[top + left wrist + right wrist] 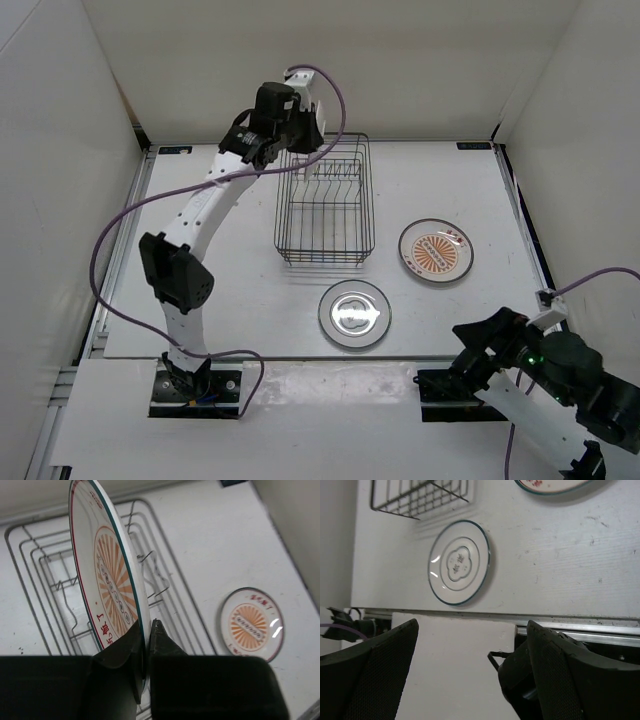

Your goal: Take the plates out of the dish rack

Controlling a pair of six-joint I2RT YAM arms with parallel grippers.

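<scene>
While right gripper (472,625) sits wide open at table's 5 o'clock, left gripper (146,630) is clamped on rim of upright orange-patterned plate (107,575) over dish rack (325,252), 12 o'clock. Flower plate (354,313) flat at rack's 6, second orange plate (435,250) at 4.

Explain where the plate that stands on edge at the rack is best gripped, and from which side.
Grip it at the rim, coming from the side and slightly above, with one finger on each face. The plate stands on edge over the rack, so its thin upper rim is probably the only part open to the jaws. The left gripper is shut on that rim in just this way.
</scene>
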